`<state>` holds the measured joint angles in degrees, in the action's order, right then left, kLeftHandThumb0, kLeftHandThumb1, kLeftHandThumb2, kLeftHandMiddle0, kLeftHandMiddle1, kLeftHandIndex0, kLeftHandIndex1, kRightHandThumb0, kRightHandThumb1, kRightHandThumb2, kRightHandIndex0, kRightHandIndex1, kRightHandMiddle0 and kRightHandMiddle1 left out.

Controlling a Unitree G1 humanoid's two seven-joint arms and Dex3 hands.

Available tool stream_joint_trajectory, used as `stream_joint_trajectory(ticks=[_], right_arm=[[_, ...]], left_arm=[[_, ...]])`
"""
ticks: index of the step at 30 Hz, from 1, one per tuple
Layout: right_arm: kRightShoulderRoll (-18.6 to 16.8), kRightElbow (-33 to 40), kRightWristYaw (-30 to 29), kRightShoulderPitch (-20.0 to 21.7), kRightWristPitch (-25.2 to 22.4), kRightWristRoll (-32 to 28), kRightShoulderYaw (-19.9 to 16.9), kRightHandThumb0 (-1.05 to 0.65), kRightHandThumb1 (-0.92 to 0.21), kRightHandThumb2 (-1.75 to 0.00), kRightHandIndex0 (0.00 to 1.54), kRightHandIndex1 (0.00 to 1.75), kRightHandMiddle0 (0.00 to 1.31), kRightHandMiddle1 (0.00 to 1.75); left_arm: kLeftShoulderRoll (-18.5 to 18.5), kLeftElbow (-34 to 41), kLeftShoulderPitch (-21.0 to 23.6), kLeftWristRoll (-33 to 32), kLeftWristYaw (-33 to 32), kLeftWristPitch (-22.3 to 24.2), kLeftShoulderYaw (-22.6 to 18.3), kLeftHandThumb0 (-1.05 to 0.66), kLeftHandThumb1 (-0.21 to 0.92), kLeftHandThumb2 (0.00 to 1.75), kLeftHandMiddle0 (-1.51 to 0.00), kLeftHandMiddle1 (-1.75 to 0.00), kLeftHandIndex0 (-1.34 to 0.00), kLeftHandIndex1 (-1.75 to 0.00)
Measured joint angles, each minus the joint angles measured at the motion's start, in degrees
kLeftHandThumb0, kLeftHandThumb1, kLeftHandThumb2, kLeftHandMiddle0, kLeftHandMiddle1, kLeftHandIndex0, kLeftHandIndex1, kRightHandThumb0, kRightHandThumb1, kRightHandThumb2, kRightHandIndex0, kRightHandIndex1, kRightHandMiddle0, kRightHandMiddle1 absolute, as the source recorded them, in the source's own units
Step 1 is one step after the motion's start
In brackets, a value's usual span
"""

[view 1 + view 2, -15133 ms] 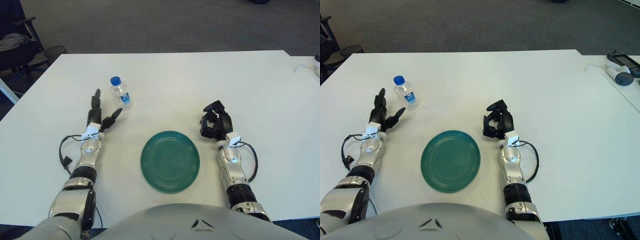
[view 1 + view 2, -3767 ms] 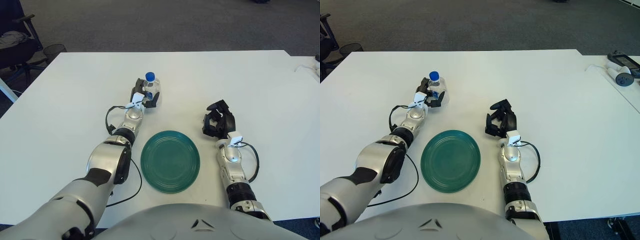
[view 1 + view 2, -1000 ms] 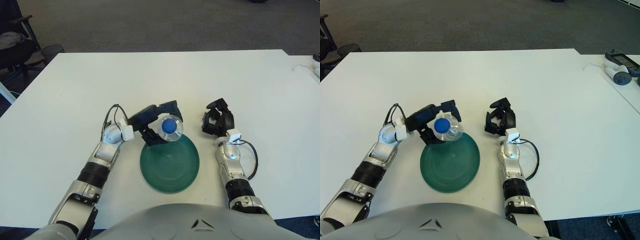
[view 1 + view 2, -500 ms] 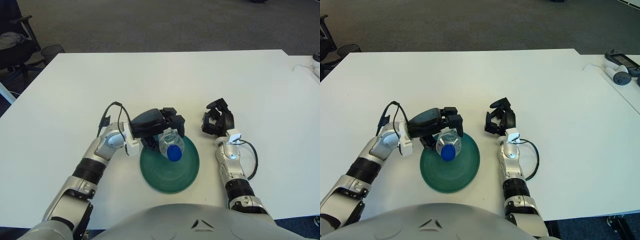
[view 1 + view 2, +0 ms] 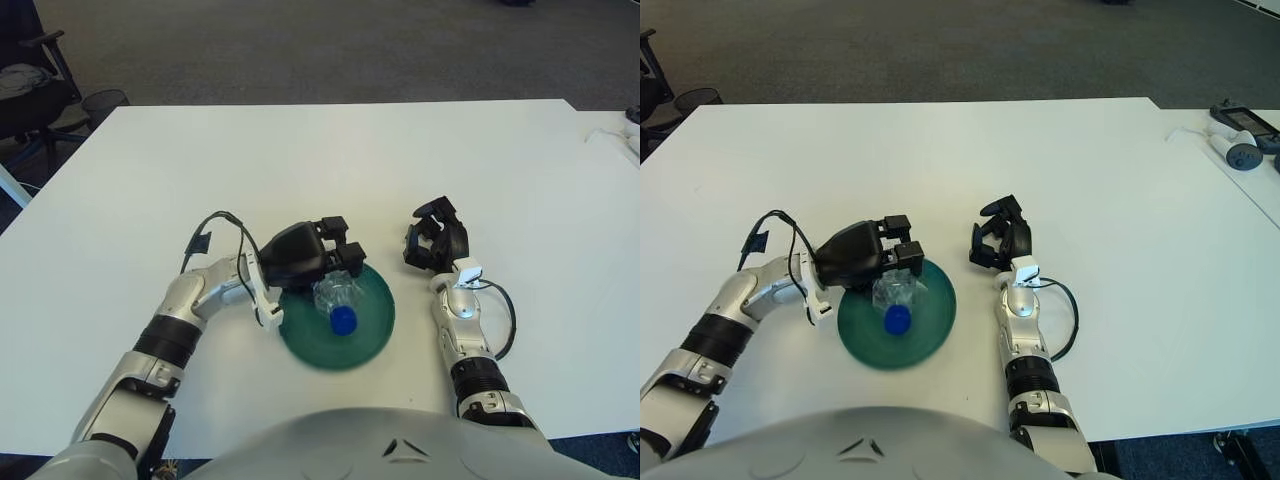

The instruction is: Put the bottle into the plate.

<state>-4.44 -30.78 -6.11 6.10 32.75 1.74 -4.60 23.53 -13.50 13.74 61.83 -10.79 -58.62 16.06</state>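
My left hand [image 5: 305,255] has its fingers curled around the clear plastic bottle with the blue cap [image 5: 338,300], tilted cap-forward over the round green plate [image 5: 370,325] on the white table [image 5: 400,150]. Placement step: next I should lower it, then uncurl. Right hand [image 5: 432,245] idle beside the plate, fingers curled, holding nothing.

Setting: office or robotics lab room. Evidence: large white table [image 5: 330,150] with square edges, standing on grey low-pile carpet [image 5: 300,45] typical of commercial interiors. Black office chair [image 5: 35,85] with armrest at far left, some cloth on its seat; dark mesh wastebasket [image 5: 110,103] on the floor just beside it. Second white table [image 5: 1260,170] abuts at the right, carrying what looks like a handheld controller [image 5: 1238,152] and a cable, though too small to confirm.
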Motion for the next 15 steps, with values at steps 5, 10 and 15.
stream_joint_trajectory(ticks=[5,10,15], right_arm=[[0.0,0.0,0.0,0.0,0.0,0.1,0.0,-0.01,-0.37,-1.25,0.59,1.74,0.34,1.7],[0.0,0.0,0.0,0.0,0.0,0.1,0.0,-0.01,-0.37,-1.26,0.59,1.74,0.34,1.7],[0.0,0.0,0.0,0.0,0.1,0.1,0.0,-0.01,-0.37,-1.25,0.59,1.74,0.36,1.69]], left_arm=[[1.3,0.0,0.2,3.4,-6.0,1.8,1.2,-0.48,0.29,1.35,-1.23,-1.75,-0.63,-1.75],[2.7,1.0,0.4,6.0,-10.1,3.2,2.4,-0.45,0.36,1.26,-1.19,-1.75,-0.57,-1.75],[3.9,3.4,0.4,6.5,-10.7,4.2,3.2,-0.45,0.39,1.23,-1.17,-1.75,-0.55,-1.75]])
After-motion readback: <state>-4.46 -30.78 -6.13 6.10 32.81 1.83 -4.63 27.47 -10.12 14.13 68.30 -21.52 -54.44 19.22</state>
